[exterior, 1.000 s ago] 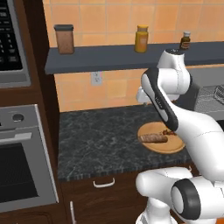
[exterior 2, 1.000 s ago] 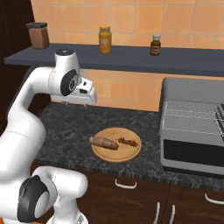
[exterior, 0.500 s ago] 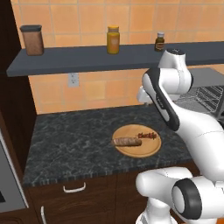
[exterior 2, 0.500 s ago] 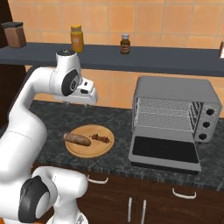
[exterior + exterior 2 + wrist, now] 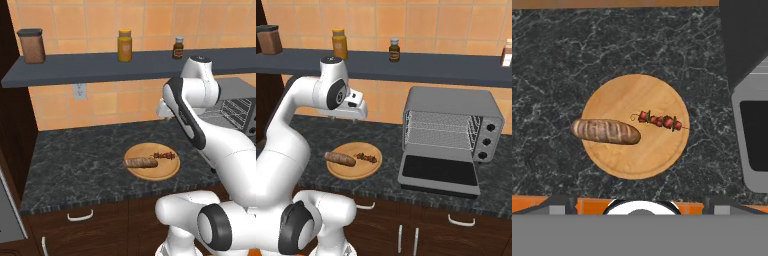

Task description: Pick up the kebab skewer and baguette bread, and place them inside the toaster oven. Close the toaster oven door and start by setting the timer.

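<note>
A brown baguette and a kebab skewer lie side by side on a round wooden board on the dark counter. My gripper hangs high above the board, open and holding nothing; its fingertips stand wide apart. The grey toaster oven stands to the right of the board. Its glass door lies folded down flat, and the wire rack shows inside. The left base view has the baguette, the skewer and part of the toaster oven behind the arm.
A dark shelf runs along the tiled wall above the counter with jars and a small bottle on it. Three knobs sit on the toaster oven's right side. Bare dark counter lies left of the board.
The whole scene has slid left in both base views as the base drove right. The wall oven has almost left the left view and the toaster oven has come fully into the right one. The arm's pose looks the same.
</note>
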You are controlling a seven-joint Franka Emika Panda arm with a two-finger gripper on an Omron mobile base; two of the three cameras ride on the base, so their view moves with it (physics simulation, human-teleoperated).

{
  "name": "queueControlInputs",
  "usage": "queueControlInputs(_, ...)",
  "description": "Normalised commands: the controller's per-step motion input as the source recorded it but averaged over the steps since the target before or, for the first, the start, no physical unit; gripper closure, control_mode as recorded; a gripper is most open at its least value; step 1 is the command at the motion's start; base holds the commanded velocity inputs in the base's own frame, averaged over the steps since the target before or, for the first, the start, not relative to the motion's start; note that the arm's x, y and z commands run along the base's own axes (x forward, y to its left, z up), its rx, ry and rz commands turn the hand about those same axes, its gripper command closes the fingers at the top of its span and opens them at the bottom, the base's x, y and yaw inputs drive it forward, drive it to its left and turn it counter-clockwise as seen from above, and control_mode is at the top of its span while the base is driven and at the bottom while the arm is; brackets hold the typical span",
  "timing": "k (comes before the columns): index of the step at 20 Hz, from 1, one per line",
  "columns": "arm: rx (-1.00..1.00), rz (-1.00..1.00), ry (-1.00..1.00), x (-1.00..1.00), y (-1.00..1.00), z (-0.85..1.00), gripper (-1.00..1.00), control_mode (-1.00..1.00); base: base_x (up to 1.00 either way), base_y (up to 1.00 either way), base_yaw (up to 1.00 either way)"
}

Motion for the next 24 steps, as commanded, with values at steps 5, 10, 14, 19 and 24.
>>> queueControlInputs(5, 0.0, 0.0, 0.0, 0.0, 0.0, 0.0, -1.0, -1.0, 0.0, 0.0, 0.0)
queueControlInputs(10, 0.0, 0.0, 0.0, 0.0, 0.0, 0.0, -1.0, -1.0, 0.0, 0.0, 0.0)
queueControlInputs(14, 0.0, 0.0, -0.01, -0.18, -0.05, -0.02, -1.0, -1.0, 0.0, 0.0, 0.0)
queueControlInputs(19, 0.05, 0.06, -0.22, -0.57, -0.64, -0.09, -1.0, -1.0, 0.0, 0.0, 0.0)
queueControlInputs(24, 0.07, 0.25, -0.37, -0.37, -0.89, 0.0, -1.0, -1.0, 0.0, 0.0, 0.0)
